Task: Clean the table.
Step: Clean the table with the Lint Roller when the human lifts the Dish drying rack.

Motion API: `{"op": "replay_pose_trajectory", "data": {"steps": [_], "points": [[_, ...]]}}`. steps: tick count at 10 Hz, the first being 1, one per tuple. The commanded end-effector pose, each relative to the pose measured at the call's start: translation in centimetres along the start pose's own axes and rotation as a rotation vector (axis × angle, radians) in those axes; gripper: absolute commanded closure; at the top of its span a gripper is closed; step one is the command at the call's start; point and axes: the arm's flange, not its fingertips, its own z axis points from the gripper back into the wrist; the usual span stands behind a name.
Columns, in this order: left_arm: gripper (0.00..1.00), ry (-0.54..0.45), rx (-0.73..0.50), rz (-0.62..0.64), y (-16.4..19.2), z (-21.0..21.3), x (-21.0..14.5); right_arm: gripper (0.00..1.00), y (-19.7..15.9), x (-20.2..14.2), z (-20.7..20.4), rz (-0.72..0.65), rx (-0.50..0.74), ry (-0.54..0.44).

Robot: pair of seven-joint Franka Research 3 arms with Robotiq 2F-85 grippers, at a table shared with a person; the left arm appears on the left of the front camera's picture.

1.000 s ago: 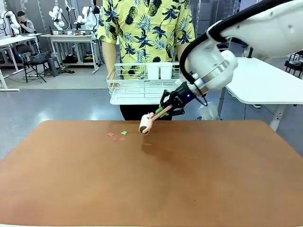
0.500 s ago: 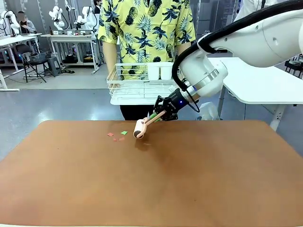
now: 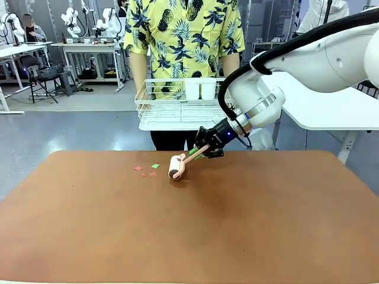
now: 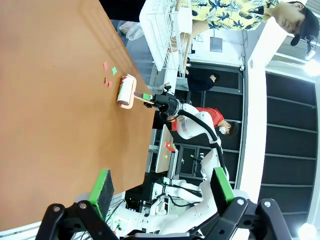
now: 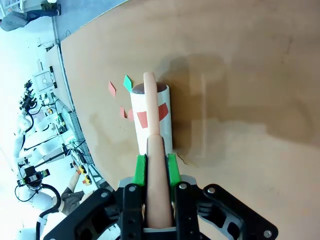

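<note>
Right claw: our right gripper (image 3: 208,148) is clamped on the pale pink plastic handle of a lint roller (image 3: 177,166) with a white sticky drum. In the right wrist view its green pads (image 5: 141,170) press both sides of the handle, and the drum juts straight out ahead of the fingertips.
Table: the large reddish-brown matte table with rounded corners (image 3: 249,225) lies right under the claw and spreads well out to the left, right and near side. The drum's lower end is at the top's surface, but we cannot tell whether it touches.
Table handling: we judge the top stiff, heavy and smooth, not something to take hold of. We work it only through the roller, so the hold belongs on the handle, well back from the tacky drum.
Scraps: a few small red paper scraps (image 5: 112,88) and one green scrap (image 5: 128,82) lie just past the drum's tip and a little to one side. Red pieces already cling to the drum.
Scrap handling: we judge them light and flimsy. Gentle rolling should lift them, while a hard shove may skid them across the slick top.
Left claw: our left gripper (image 4: 162,185) stands open and holds nothing, above the table and well apart from the right claw.
Beyond: a white wire dish rack (image 3: 177,109) sits past the claw, off the table's far edge. A person in a yellow pineapple-print shirt (image 3: 183,35) stands behind it.
</note>
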Motion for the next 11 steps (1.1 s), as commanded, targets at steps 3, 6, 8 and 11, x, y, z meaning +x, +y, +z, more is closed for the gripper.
{"op": "replay_pose_trajectory", "data": {"steps": [3, 6, 8, 11], "points": [[0.00, 0.006, -0.015, -0.010, 0.0, 0.3, -0.2, 0.79, 2.0, 0.3, -4.7, -0.005, -0.103, 0.079], [0.00, 0.006, -0.015, -0.010, 0.0, 0.3, -0.2, 0.79, 4.6, -1.0, -11.6, -0.029, -0.139, 0.032], [0.00, 0.006, -0.015, -0.010, 0.0, 0.3, -0.2, 0.79, 6.3, -1.3, -15.9, -0.036, -0.129, 0.054], [0.00, 0.006, -0.015, -0.010, 0.0, 0.3, -0.2, 0.79, 9.2, -2.1, -19.7, -0.004, -0.111, 0.037]]}}
